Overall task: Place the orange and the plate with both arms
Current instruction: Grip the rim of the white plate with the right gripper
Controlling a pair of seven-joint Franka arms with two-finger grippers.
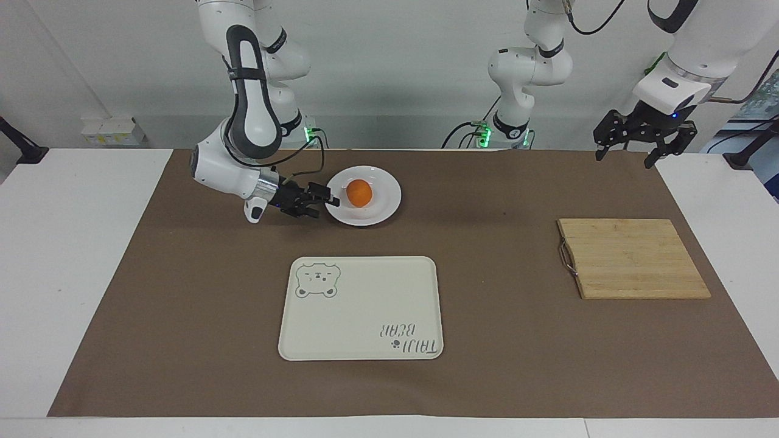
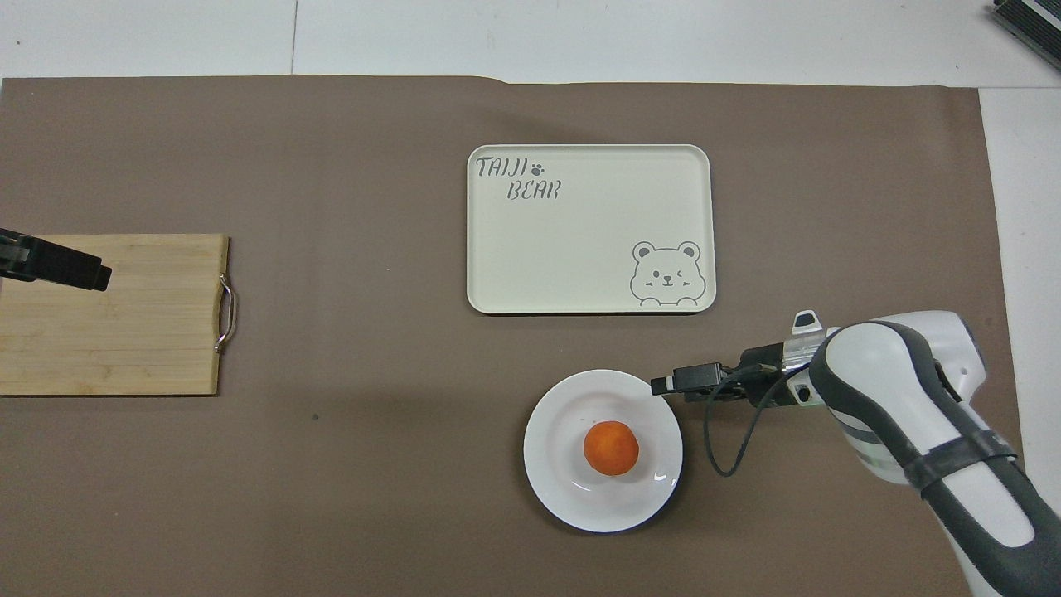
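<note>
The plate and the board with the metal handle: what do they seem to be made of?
Plate: probably glazed ceramic, possibly melamine; plain white, with bright glossy glints on the rim. Board: apparently bamboo or wood; pale, matte, with visible parallel strips.

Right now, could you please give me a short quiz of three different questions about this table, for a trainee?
1. True or false: the orange lies on the plate.
2. Which gripper is at the plate's rim?
A. left gripper
B. right gripper
3. Fill in: the left gripper hangs over the wooden ____ in the overhead view.

Key: 1 true; 2 B; 3 cutting board.
</note>
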